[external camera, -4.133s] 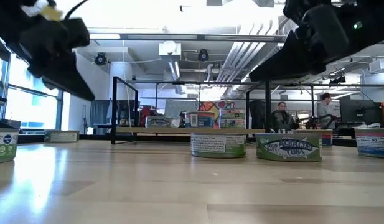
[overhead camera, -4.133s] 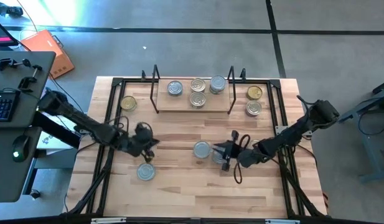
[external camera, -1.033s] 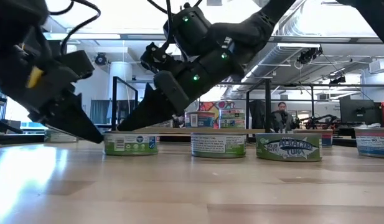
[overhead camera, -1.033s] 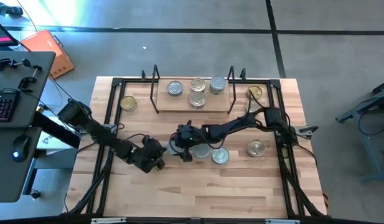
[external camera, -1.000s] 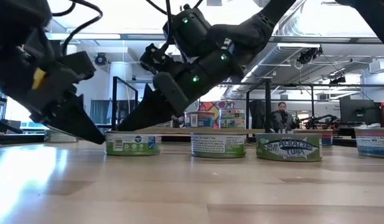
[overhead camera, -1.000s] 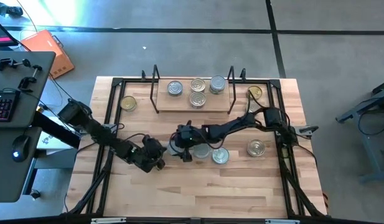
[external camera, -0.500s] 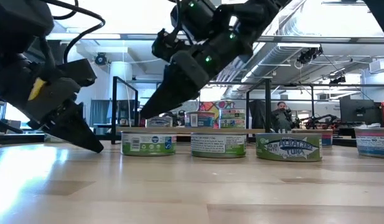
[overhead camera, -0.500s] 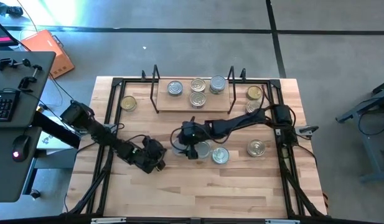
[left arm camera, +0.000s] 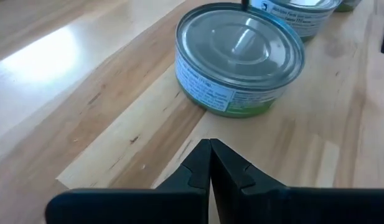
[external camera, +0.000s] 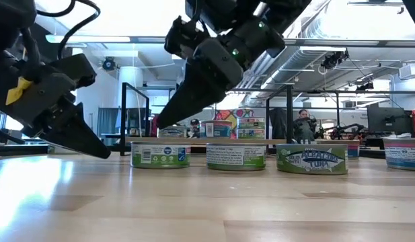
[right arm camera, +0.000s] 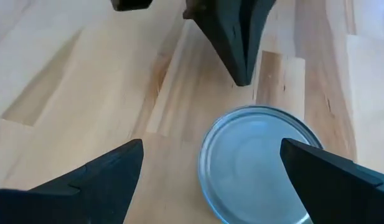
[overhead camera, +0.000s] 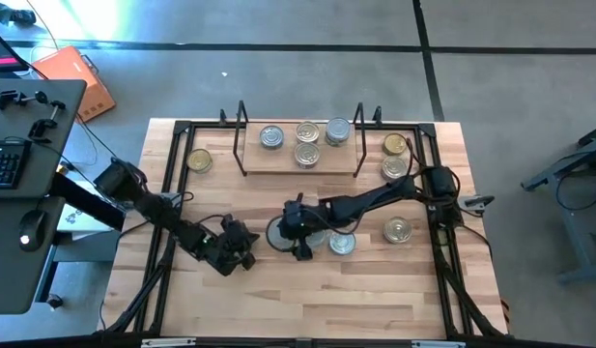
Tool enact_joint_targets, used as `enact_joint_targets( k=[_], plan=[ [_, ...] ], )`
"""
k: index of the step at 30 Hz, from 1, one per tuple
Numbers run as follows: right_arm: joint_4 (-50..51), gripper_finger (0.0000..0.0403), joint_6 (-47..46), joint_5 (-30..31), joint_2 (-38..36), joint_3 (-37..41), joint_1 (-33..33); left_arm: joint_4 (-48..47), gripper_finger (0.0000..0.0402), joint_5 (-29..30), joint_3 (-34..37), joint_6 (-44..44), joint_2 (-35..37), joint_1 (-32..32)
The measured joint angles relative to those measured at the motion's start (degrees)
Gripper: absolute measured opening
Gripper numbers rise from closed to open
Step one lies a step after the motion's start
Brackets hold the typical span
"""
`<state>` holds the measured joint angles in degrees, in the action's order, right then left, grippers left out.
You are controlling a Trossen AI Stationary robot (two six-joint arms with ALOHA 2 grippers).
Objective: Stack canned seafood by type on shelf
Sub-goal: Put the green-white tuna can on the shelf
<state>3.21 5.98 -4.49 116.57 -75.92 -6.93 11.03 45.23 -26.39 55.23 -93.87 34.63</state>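
Nearest the front edge of the surface (overhead camera: 307,290), the left gripper (overhead camera: 241,255) is sitting low over the wood with its fingers (left arm camera: 210,163) clenched together, grasping nothing. Just beyond their tips a silver-topped tin (left arm camera: 239,58) with a green-and-white label is standing upright near the middle of the surface; its small print is too fine to read.

The right gripper (overhead camera: 296,242) is hanging over this same tin (right arm camera: 260,162), fingers (right arm camera: 101,174) released wide and straddling it without touching.

In the low view, three tins are standing in a row: the green-labelled one (external camera: 160,156), a second green-labelled tin (external camera: 236,156), and a green tin (external camera: 312,158) reading "ALBACORE TUNA". Another tin (external camera: 403,154) is being cut off at the right edge of that view.

Toward the right edge of the surface a further silver tin (overhead camera: 399,230) is standing alone. At the far edge, the shelf (overhead camera: 299,155) is carrying four tins (overhead camera: 306,143); their labels cannot be made out. Gold-topped tins are standing beside it, one to the left (overhead camera: 199,160) and one to the right (overhead camera: 395,145).
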Motion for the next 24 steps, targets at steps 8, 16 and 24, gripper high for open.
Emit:
enact_joint_targets(
  k=[8,16,24],
  plan=[
    [-16.40,0.0373,-4.26,6.87,-9.09,16.08,0.18,3.59,0.0000,0.88,0.00,0.16,-3.95,0.33],
    [-27.74,0.0373,-5.98,8.02,-12.30,27.04,2.15,9.78,0.0000,3.43,-0.02,-1.83,-7.78,-0.49],
    [-15.11,0.0374,-5.69,-2.24,-4.75,16.00,6.45,12.24,0.0000,0.89,-0.01,-4.46,-7.44,-2.31]
  ],
)
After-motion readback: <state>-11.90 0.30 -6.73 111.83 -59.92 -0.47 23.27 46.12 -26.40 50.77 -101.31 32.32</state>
